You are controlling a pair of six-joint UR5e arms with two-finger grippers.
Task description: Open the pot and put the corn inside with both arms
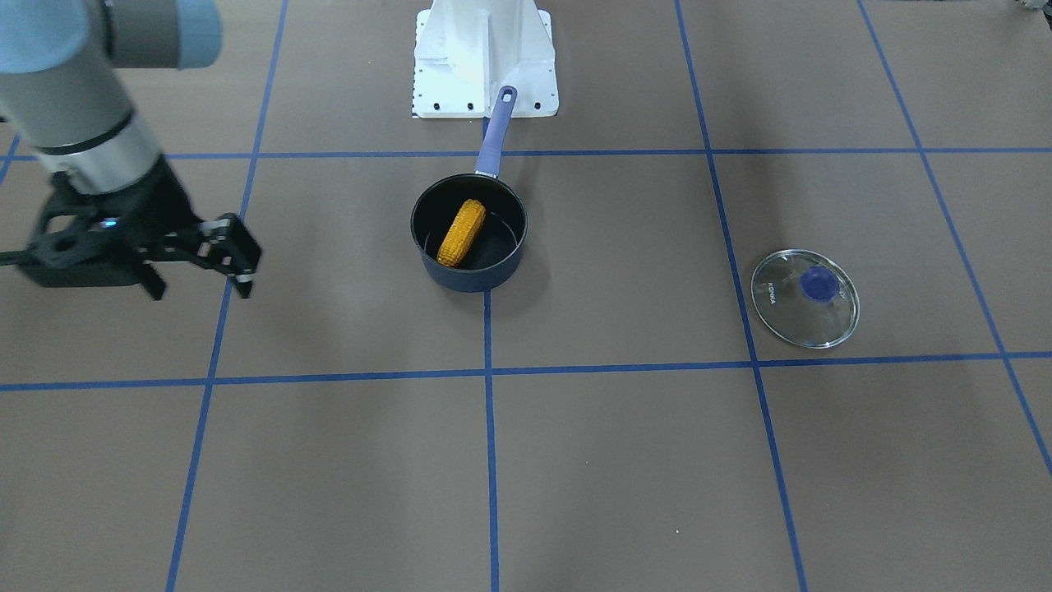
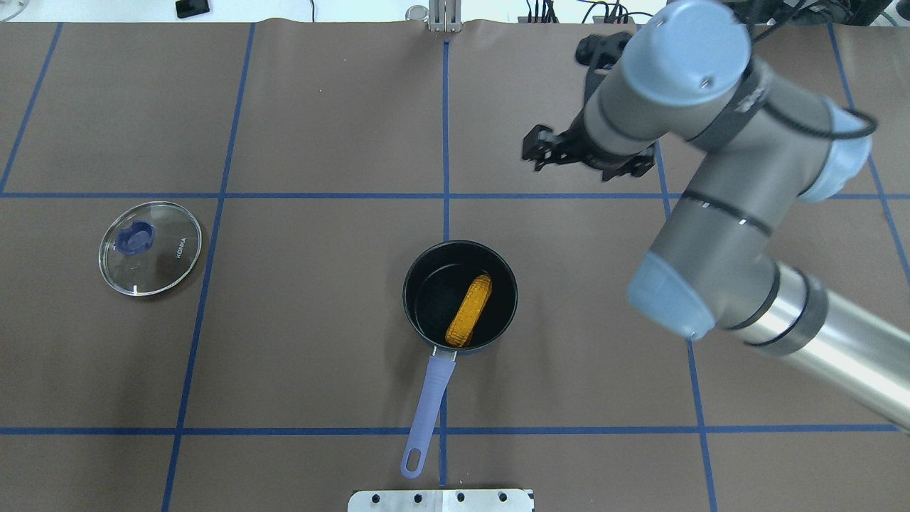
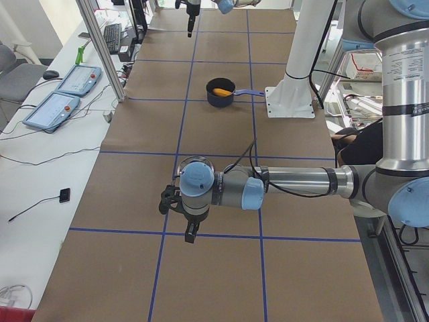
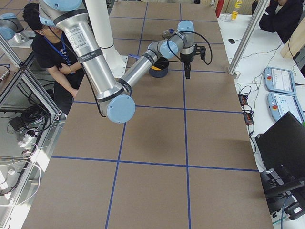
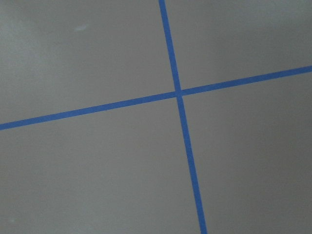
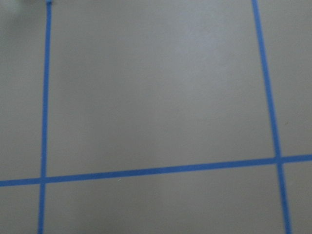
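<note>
The dark navy pot [image 1: 470, 278] stands uncovered at the table's middle, with its purple handle [image 1: 496, 131] pointing toward the robot's base. The orange-yellow corn [image 1: 462, 233] lies slanted inside it, and shows in the overhead view [image 2: 470, 311] too. My right gripper [image 1: 197, 267] hangs open and empty well away from the pot, on the far side from the lid. It also shows in the overhead view [image 2: 583, 153]. My left gripper [image 3: 189, 231] shows only in the exterior left view, pointing down well clear of the lid. I cannot tell whether it is open or shut.
The round glass lid [image 1: 805, 298] with a purple knob lies flat on the table on the robot's left side, apart from the pot. The white base block [image 1: 485, 57] stands just behind the pot's handle. Blue tape lines grid the brown table.
</note>
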